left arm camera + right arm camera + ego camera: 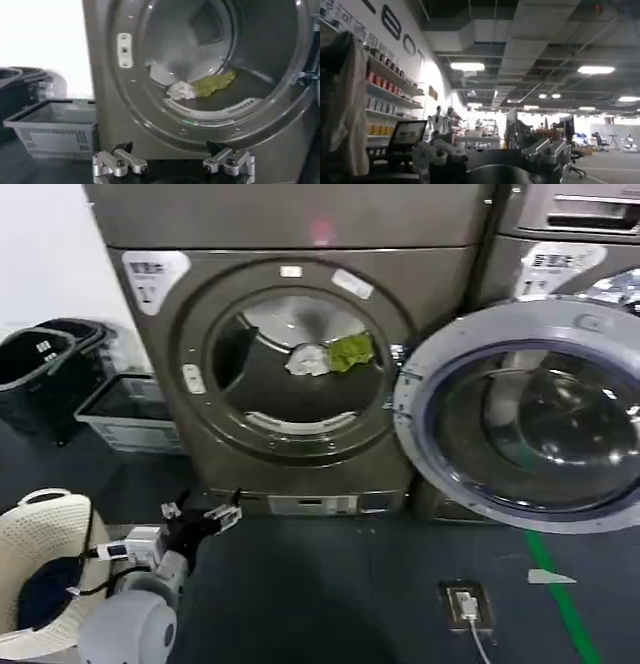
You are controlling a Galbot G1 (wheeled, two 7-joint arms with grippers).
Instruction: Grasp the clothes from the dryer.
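Observation:
The dryer [420,279] stands straight ahead with its round mouth open and its door [520,419] swung out to the right. In the drum lie the clothes: a white piece [307,360] and a yellow-green piece [351,350], touching side by side. My left gripper [205,516] hovers low in front of the dryer's base, left of the mouth and well below it. Seen from the left wrist, the left gripper [170,148] is open and holds nothing, while the white piece [181,90] and green piece [214,83] lie beyond it. My right gripper [492,150] is open, pointing into the room.
A white woven basket [45,534] sits at my lower left. A grey crate [125,412] and black baskets [45,364] stand left of the dryer. A second machine [570,244] is behind the open door. A floor socket [467,604] and green line [560,594] mark the floor.

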